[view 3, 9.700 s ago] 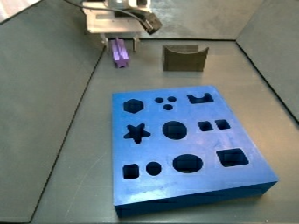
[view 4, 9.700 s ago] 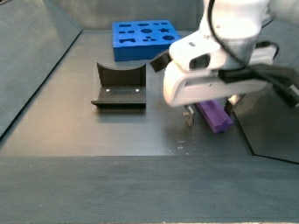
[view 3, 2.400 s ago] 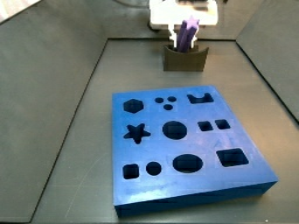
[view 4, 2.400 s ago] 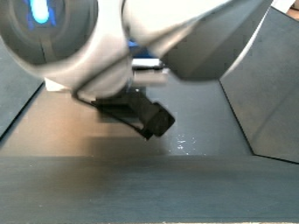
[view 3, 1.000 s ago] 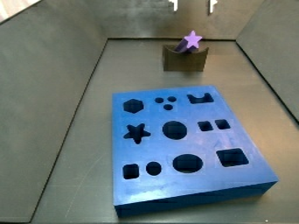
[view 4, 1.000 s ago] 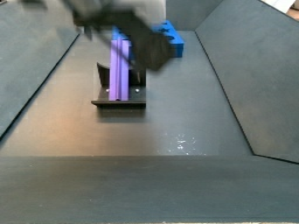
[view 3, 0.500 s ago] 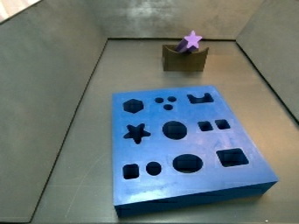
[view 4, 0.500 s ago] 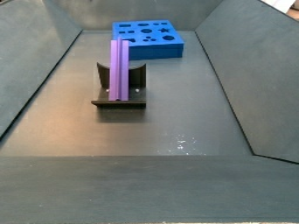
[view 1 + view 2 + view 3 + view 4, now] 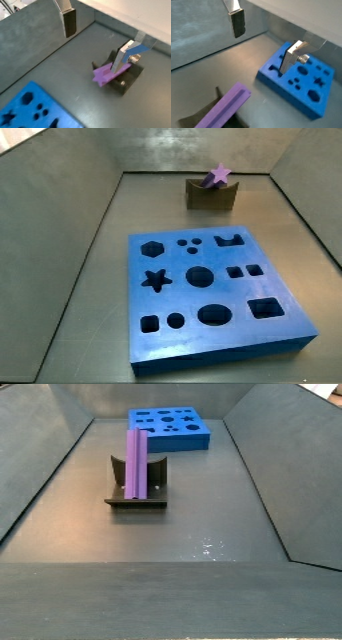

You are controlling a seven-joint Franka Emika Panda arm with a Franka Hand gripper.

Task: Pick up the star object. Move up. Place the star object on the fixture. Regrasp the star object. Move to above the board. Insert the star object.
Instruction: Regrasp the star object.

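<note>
Star object [image 9: 136,464] sat in the fixture [image 9: 136,499], long axis running w/ the notch. Our hand [image 9: 100,40] hung above it, spread wide, holding nothing. We figured the regrasp meant dropping straight down w/ fingers [image 9: 69,23] either side of the bar.

My pincer [image 9: 97,37] raised high, out of both side views. Fingers [image 9: 236,22] spread wide apart, nothing between pads.
</note>
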